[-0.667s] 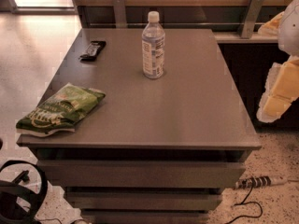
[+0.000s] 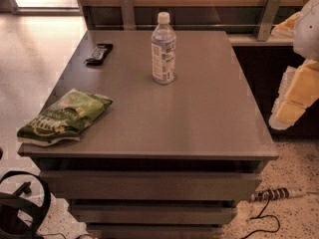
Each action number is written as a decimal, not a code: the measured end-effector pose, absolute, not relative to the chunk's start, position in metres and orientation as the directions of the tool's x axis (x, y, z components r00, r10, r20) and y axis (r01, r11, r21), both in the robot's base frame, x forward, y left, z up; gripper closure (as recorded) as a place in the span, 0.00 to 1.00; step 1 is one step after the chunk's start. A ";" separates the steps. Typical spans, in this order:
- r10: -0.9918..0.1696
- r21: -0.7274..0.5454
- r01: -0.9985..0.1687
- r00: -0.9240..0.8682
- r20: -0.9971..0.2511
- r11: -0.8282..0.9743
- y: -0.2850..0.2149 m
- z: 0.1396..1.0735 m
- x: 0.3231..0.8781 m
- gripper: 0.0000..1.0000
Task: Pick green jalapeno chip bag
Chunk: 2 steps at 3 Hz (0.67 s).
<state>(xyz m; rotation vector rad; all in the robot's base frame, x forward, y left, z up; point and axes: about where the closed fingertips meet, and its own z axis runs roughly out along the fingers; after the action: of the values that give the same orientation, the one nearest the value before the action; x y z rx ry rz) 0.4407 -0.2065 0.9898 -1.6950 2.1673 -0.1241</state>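
Note:
The green jalapeno chip bag (image 2: 65, 117) lies flat at the front left corner of the grey table (image 2: 199, 118), its white edge slightly over the table's left rim. My gripper (image 2: 290, 106), pale yellow and white, hangs at the right edge of the view, beside and off the table's right side. It is far from the bag and holds nothing that I can see.
A clear water bottle (image 2: 163, 49) with a white cap stands upright at the table's back centre. A small black wrapped bar (image 2: 98, 53) lies at the back left. Drawers sit under the tabletop. A cable (image 2: 271, 195) lies on the floor at right, and a black loop (image 2: 25, 208) lies on the floor at left.

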 end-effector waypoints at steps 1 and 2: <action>-0.941 -0.306 -0.921 -0.143 -0.307 0.240 -0.182 0.980 0.442 0.00; -0.919 -0.314 -0.928 -0.068 -0.389 0.201 -0.138 0.962 0.443 0.00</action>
<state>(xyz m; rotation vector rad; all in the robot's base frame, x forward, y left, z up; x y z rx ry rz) 0.4431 -0.1385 0.9625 -1.7129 1.9809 0.0234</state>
